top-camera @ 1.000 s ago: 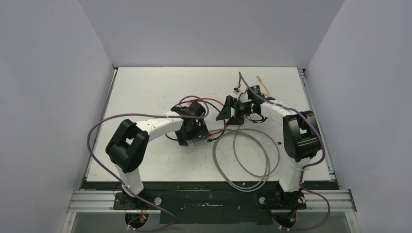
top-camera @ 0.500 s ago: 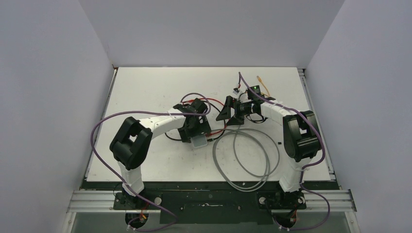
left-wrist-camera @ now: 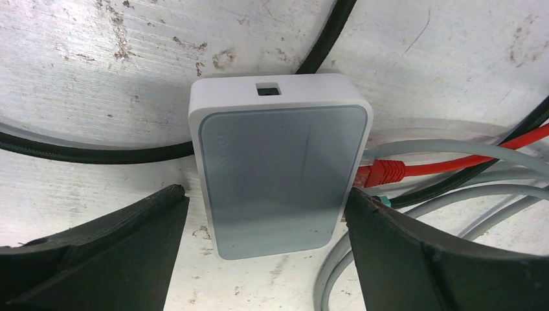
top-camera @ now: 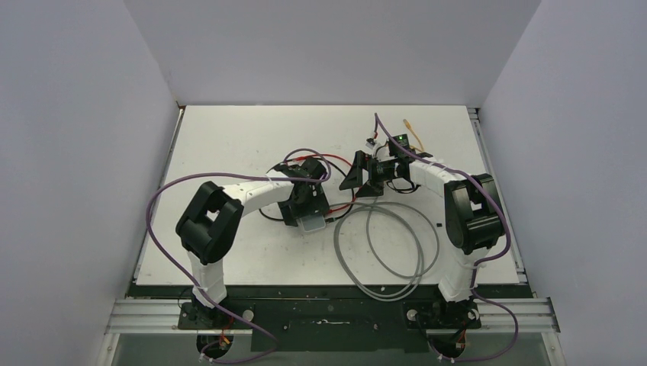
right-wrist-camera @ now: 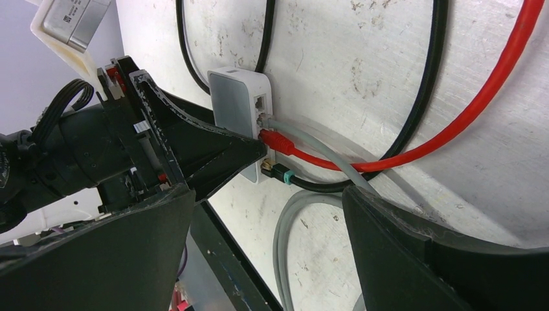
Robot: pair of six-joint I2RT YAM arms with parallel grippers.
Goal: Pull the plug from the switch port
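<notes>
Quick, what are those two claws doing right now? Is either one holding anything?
Left gripper: open, one finger on each side of the switch.
Right gripper: open, holding nothing.

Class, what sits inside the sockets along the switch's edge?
The switch holds a grey cable, a red plug and a green-tipped black cable; one end socket looks empty. The plugs cover the filled sockets' insides.

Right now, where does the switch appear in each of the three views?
Top external: the switch lies near the middle of the table.
Left wrist: switch mid-frame, between the fingers of the left end effector.
Right wrist: switch upper left of centre, partly hidden by that end effector.
Shared landmark: the red cable running to the switch's socket edge.
</notes>
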